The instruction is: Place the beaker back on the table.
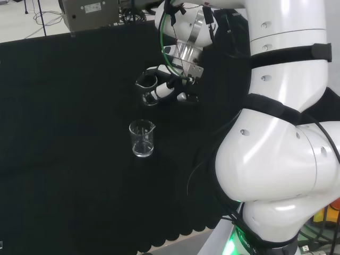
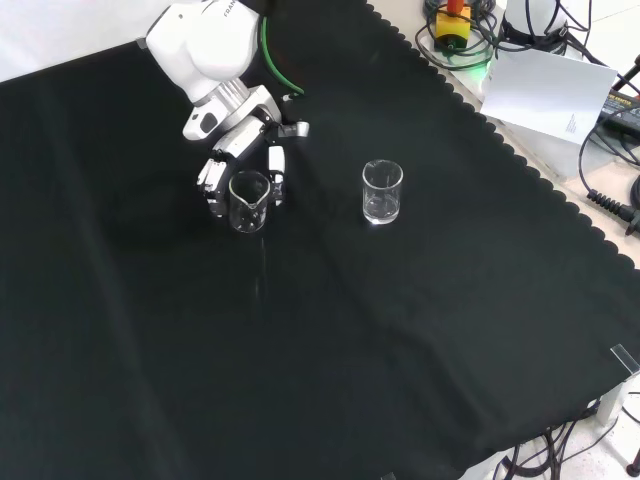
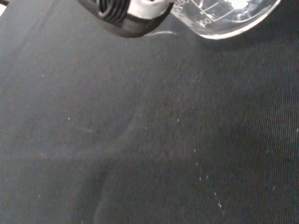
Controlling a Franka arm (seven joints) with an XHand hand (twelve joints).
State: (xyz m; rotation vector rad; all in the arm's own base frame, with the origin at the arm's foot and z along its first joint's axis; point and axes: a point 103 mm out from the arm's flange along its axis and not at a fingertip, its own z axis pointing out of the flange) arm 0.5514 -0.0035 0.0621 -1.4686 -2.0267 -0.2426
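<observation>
**A:** Beaker base sits right at the wrist cam, cloth close under it. Status?

**B:** Hand has its fingers curled round the beaker's wall, upright, toward the table's far-left part in the front view. I can't tell whether the base touches the cloth; looks very low or just landed.

**A:** Second beaker?

**B:** Standing free, empty as far as I can see, near the held one but apart from it, toward the scalloped edge in the front view.

**A:** So what's left?

**B:** My read: lowering nearly done. Remaining: confirm contact, let go, pull the hand clear without tipping it.
</observation>
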